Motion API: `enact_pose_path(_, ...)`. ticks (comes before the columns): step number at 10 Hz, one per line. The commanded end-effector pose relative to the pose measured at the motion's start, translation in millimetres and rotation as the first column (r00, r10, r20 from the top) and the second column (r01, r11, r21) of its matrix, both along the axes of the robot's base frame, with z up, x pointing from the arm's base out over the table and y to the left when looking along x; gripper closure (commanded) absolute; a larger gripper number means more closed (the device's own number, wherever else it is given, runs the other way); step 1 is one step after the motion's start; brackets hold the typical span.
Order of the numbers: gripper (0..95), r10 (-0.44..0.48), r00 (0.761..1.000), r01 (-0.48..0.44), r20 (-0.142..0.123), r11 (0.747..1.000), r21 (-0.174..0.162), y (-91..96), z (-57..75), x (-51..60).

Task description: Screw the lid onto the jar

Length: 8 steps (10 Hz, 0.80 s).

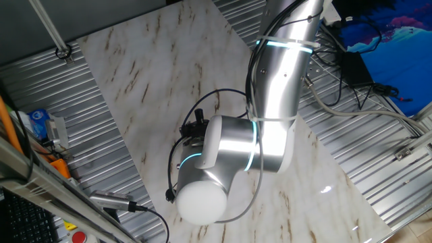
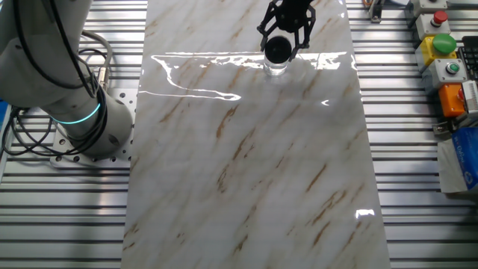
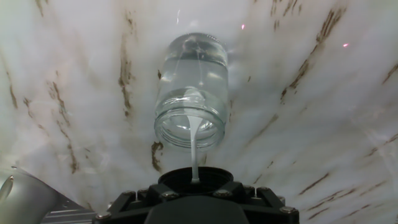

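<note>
the jar (image 3: 189, 93) stands upright on the marble table (image 2: 246, 187) near its far edge, mouth open. just above it, the gripper (image 2: 286, 30) has its fingers clamped on the black lid (image 2: 278, 49), held tilted over the rim, so the threads can't meet yet.

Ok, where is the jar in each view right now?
One fixed view: not visible; the arm covers that part of the table.
The other fixed view: the jar is at top centre, just under the black lid.
Hand view: centre of the picture, open mouth facing the camera, lid at the bottom edge.
Shared landmark: the marble tabletop with brown veins.
</note>
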<state>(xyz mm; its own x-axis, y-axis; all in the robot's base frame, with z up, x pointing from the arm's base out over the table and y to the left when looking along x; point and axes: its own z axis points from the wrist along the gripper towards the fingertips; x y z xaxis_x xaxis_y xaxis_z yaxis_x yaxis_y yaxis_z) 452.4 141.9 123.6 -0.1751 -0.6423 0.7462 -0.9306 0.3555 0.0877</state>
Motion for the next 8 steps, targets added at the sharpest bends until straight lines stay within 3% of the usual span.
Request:
enact_pose_path(1, 95.0, -0.004, 1.000, 0.004, 0.004, 1.000, 0.003, 0.7, 0.0, -0.1)
enact_pose_path(3, 95.0, -0.004, 1.000, 0.004, 0.004, 1.000, 0.003, 2.0, 1.4, -0.8)
enact_pose_path(8, 95.0, -0.026, 0.999, 0.025, 0.035, 0.999, 0.023, 4.2, 1.9, -0.1)
